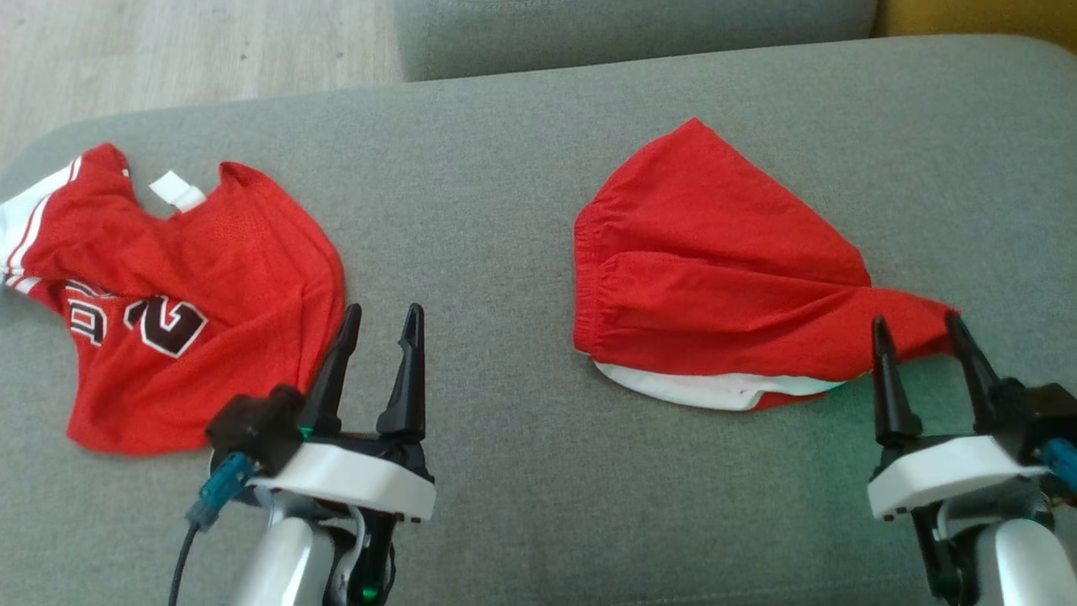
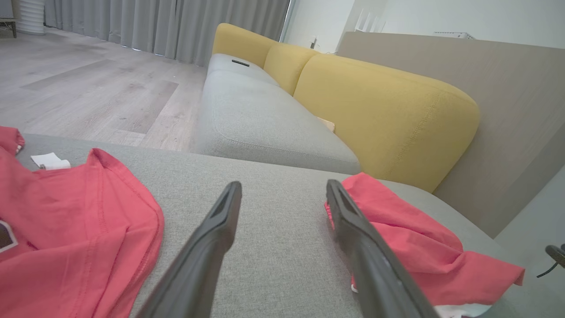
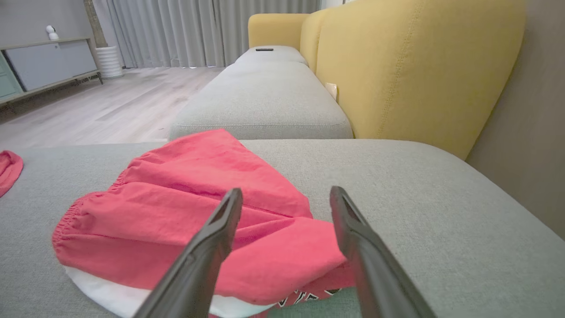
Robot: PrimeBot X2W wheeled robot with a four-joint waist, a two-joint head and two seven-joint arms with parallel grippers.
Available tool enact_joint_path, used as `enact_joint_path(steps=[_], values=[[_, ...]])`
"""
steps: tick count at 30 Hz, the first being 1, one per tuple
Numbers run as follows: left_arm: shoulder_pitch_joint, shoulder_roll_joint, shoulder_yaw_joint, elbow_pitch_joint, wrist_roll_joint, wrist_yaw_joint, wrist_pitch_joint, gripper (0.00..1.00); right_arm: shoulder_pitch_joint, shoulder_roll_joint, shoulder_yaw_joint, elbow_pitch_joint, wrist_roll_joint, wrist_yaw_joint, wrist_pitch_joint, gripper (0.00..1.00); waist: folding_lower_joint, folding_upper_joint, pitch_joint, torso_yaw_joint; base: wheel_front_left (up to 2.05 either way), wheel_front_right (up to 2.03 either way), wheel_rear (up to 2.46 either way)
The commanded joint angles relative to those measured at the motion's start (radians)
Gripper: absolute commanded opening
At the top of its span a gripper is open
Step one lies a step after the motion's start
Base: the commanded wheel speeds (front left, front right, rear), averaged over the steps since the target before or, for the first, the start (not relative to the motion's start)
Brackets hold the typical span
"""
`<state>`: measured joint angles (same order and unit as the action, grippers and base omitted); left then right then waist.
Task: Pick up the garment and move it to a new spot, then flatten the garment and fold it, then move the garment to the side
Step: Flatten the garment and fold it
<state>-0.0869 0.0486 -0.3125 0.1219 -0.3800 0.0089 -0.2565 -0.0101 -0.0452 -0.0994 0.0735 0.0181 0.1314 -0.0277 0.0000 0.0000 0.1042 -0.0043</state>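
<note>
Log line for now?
left gripper: open, empty | right gripper: open at corner of red shorts | red jersey: crumpled, apart, on grey cushion

Grey sofa cushions, yellow backrests, pale wood floor, grey curtains behind.

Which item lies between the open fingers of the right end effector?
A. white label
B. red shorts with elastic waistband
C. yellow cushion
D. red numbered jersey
B: a corner of the red shorts reaches between the spread fingers of the right end effector; the red jersey lies apart, beside the left end effector.
</note>
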Motion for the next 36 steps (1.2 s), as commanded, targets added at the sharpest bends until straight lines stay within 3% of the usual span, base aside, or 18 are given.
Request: enact_joint_path(steps=[1, 11, 30, 31, 32, 36], values=[[-0.027, 0.002, 0.032, -0.039, 0.002, 0.000, -0.005, 1.00, -0.029, -0.006, 0.010, -0.021, 0.023, -0.001, -0.018, 1.00, 0.0000, 0.0000, 0.007, -0.003, 0.00, 0.00, 0.00], [-0.044, 0.002, 0.017, -0.034, 0.002, -0.002, -0.005, 1.00, -0.065, -0.005, -0.079, 0.150, 0.111, -0.001, -0.021, 1.00, 0.0000, 0.0000, 0.032, -0.002, 0.00, 0.00, 0.00], [-0.061, 0.002, 0.005, -0.023, 0.004, -0.006, -0.005, 1.00, -0.232, -0.005, -0.071, 0.409, 0.233, -0.001, -0.075, 0.99, 0.0000, 0.0000, 0.064, 0.033, 0.00, 0.00, 0.00], [-0.061, 0.002, 0.005, -0.023, 0.004, -0.006, -0.005, 1.00, -0.239, -0.005, -0.069, 0.416, 0.234, -0.001, -0.079, 0.41, 0.0000, 0.0000, 0.064, 0.033, 0.00, 0.00, 0.00], [-0.061, 0.002, 0.005, -0.022, 0.004, -0.005, -0.005, 1.00, -0.245, -0.005, -0.063, 0.421, 0.229, -0.001, -0.088, 0.00, 0.0000, 0.0000, 0.063, 0.034, 0.00, 0.00, 0.00], [-0.058, 0.002, 0.006, -0.020, 0.003, -0.004, -0.005, 1.00, -0.257, -0.005, -0.041, 0.414, 0.203, -0.001, -0.119, 0.00, 0.0000, 0.0000, 0.055, 0.032, 0.00, 0.00, 0.00]])
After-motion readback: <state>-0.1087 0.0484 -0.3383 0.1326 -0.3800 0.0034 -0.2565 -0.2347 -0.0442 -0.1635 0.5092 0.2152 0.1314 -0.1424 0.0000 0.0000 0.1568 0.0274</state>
